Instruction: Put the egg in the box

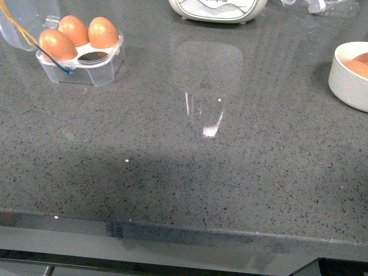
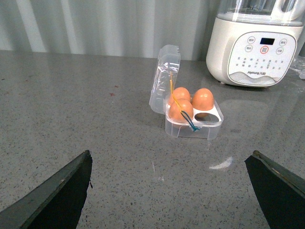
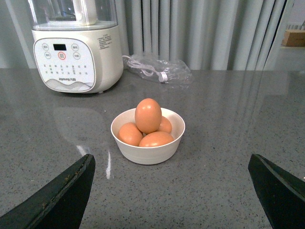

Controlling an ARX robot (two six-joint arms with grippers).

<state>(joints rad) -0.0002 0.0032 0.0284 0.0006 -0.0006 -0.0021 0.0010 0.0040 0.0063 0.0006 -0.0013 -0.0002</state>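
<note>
Egg: topmost of four brown ones heaped in the white bowl at the right edge of the counter. It leans on the eggs beneath it and nothing grips it.
Box: clear plastic, at the far left corner of the counter, well apart from the bowl. Its lid stands swung up.
Cups: three eggs fill three of them. The empty cup is on the box's near side, toward the counter's middle.
Elastic loops: yellow and blue, hanging from the lid across one boxed egg to the box's near wall.
Right gripper: fingers spread wide, nothing held, facing the bowl and apart from it.
Left gripper: fingers spread wide, nothing held, facing the box and apart from it.
Blender: at the far edge, between box and bowl.
Step, as I judge it: the pick has not begun, and one egg would fill the box.
Risk at the bowl: the top egg is perched, so a finger nudging it off-centre could roll it over the rim, and a hard squeeze could crack the shell.
Risk in transit: the shell is smooth, so a loose hold over this long a carry could let it slip.
Risk at the box: coming in low could knock the neighbouring eggs, snag the loops or tip the light box.
</note>
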